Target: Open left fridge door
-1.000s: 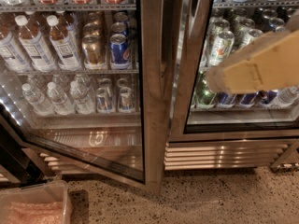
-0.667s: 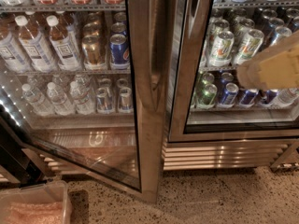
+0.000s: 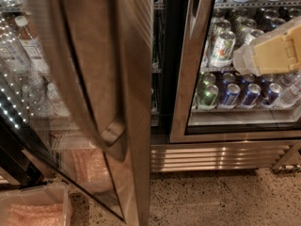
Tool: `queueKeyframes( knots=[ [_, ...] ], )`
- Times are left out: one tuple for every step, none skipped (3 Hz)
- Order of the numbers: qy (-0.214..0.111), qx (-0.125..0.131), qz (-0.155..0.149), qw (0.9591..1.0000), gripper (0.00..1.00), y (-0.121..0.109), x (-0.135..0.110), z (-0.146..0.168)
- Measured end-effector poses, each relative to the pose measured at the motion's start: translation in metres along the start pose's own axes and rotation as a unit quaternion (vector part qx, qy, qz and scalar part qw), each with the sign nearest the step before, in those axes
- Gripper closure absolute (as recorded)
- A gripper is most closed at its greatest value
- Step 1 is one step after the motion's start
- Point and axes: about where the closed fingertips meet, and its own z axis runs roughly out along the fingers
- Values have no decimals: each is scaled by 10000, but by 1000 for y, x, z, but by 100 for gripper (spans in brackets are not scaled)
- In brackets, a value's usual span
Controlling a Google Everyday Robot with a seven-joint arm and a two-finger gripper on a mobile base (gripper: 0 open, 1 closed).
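Speckled terrazzo floor [image 3: 211,197], 5 o'clock; ribbed steel base grille [image 3: 216,157] above it; clear plastic bin [image 3: 33,206], 8 o'clock — gripper [image 3: 244,60], 2 o'clock.

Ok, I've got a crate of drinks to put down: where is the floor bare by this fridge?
Bare floor lies below the grille under the right door, beside the open left fridge door. Lower left is crowded: that door and a plastic bin. The tool is high at right, before the cans.
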Motion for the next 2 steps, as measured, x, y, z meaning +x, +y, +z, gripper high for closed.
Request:
queueKeyframes(
  knots=[
    [-66, 74, -29, 9999, 35, 0, -5, 1],
    [-66, 74, -29, 9999, 12, 0, -5, 1]
  ],
)
